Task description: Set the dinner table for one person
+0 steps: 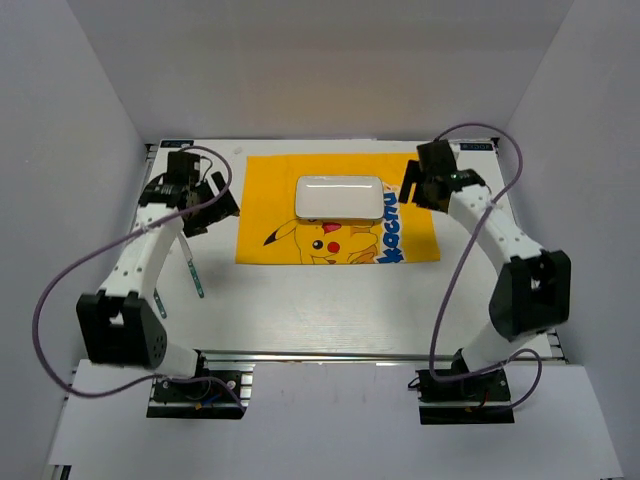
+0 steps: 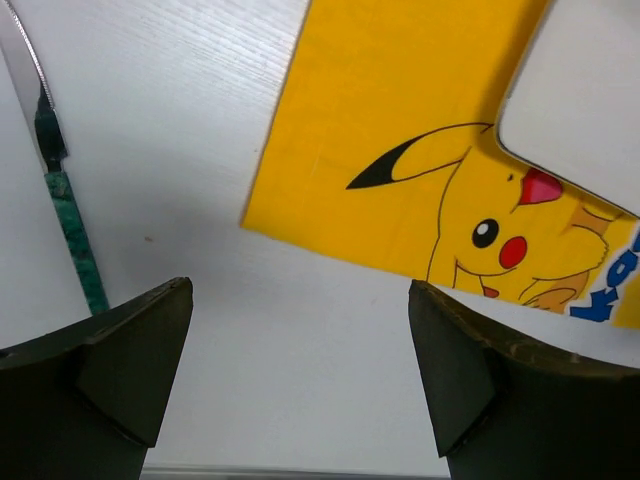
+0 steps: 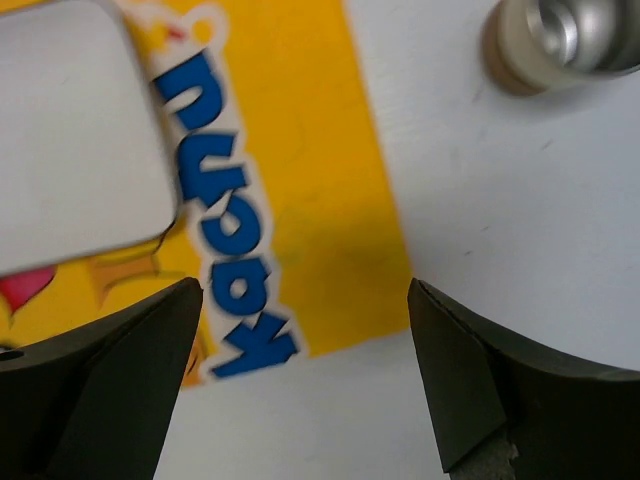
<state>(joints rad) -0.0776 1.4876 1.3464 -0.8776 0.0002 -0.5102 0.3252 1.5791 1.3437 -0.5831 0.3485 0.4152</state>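
Note:
The white dinner table [image 1: 330, 310] carries a yellow cartoon placemat [image 1: 335, 235] with a small white rectangular plate [image 1: 338, 198] on its far part. My left gripper [image 1: 212, 203] is open and empty, hovering over bare table by the placemat's left edge [image 2: 400, 130]; its point in the wrist view is [image 2: 300, 365]. A green-handled knife [image 1: 193, 268] lies left of the mat, also seen in the left wrist view [image 2: 70, 225]. My right gripper [image 1: 412, 186] is open and empty over the mat's right near corner [image 3: 300, 160]; its point in the wrist view is [image 3: 305, 370].
A metal cup [image 3: 565, 40] stands on the table right of the placemat; the right arm hides it in the top view. A second slim utensil [image 1: 158, 300] lies near the left arm. White walls enclose the table on three sides.

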